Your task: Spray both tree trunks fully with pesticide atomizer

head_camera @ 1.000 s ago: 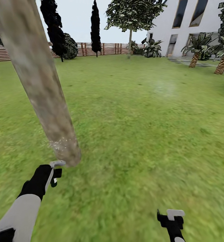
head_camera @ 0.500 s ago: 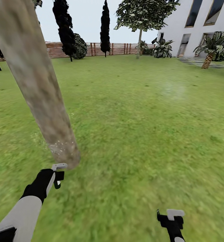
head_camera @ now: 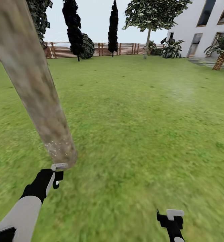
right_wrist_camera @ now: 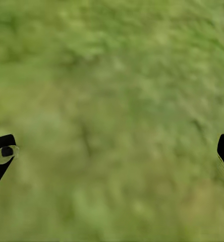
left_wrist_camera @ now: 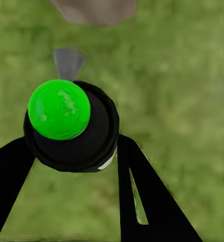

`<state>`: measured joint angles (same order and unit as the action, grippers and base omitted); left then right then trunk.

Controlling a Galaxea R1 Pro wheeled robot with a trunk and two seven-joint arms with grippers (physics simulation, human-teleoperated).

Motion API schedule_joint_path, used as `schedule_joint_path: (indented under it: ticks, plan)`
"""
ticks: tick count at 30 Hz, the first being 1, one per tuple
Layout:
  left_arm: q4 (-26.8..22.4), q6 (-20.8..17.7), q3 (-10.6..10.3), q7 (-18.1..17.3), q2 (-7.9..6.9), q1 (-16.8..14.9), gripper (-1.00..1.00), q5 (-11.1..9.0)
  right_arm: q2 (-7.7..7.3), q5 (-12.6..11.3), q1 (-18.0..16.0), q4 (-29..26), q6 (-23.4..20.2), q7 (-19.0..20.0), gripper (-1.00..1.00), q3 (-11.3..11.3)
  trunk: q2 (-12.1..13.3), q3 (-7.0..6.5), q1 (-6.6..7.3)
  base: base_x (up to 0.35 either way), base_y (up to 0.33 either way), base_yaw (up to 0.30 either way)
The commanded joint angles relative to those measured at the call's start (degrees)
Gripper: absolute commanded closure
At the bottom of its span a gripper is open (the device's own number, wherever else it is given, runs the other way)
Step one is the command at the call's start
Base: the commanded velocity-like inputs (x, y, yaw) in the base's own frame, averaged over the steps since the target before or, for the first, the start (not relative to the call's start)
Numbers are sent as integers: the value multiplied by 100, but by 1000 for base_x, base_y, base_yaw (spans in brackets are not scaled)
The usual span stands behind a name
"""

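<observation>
One thick beige-grey tree trunk (head_camera: pixel 34 87), slanting from the upper left of the head view down to the grass at lower left; its base also at the top edge of the left wrist view (left_wrist_camera: pixel 94 10). A scatter of tiny white specks of pesticide (head_camera: pixel 53 145) on the lowest part of that trunk, just above the grass. A second tree (head_camera: pixel 153 13) with a mottled green crown and thin pale stem far off at upper centre-right, in front of one white building (head_camera: pixel 206 33).

One left gripper (head_camera: pixel 56 174) at lower left of the head view, just below the trunk's base. In the left wrist view, two black fingers (left_wrist_camera: pixel 142 201) clamped on either side of one pesticide atomizer (left_wrist_camera: pixel 71 126): round black body, bright green cap, grey nozzle pointing toward the trunk base.

One right gripper (head_camera: pixel 170 218) at the bottom edge right of centre, well apart from the trunk. In the right wrist view, two black fingertips (right_wrist_camera: pixel 1 156) at opposite edges of the frame, spread wide, plain grass floor (right_wrist_camera: pixel 112 121) between them.

Two narrow black-green conifers (head_camera: pixel 113 27) at upper centre before one brown slat fence (head_camera: pixel 125 48). One short palm (head_camera: pixel 221 58) at the far right edge.
</observation>
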<state>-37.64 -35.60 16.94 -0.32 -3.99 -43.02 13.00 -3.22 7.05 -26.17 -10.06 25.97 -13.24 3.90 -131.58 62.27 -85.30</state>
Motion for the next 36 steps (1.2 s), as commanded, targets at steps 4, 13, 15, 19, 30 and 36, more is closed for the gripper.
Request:
schedule_joint_path:
  ticks: [4, 13, 15, 19, 30, 36]
  plan:
    - [-6, -26, -4, 161, 9, -5, 100, 6, 7, 60, -2, 4, 13, -12, -100, 34, -2, 5, 0, 109, -292, 276]
    - [-6, -26, -16, 172, 21, -4, 100, 1, 10, 60, -2, 4, 12, -10, -100, 32, -2, 5, 0, 137, -288, 276]
    - [-6, -26, -16, 172, 21, -3, 100, 0, 12, 60, -2, 4, 13, -6, -100, 32, -2, 5, 0, 171, -270, 276]
    - [2, -26, -17, 172, 28, 0, 100, 0, 14, 60, -2, 4, 13, -6, -100, 32, -2, 5, 0, 189, -261, 276]
    - [3, -26, -39, 172, 29, 4, 100, 0, 15, 60, -2, 4, 13, -10, -100, 32, -2, 5, 0, 189, -253, 271]
    - [3, -17, -42, 172, 31, 3, 100, 0, 8, 60, -2, 4, 13, -11, -100, 33, -2, 5, 0, 184, -253, 200]
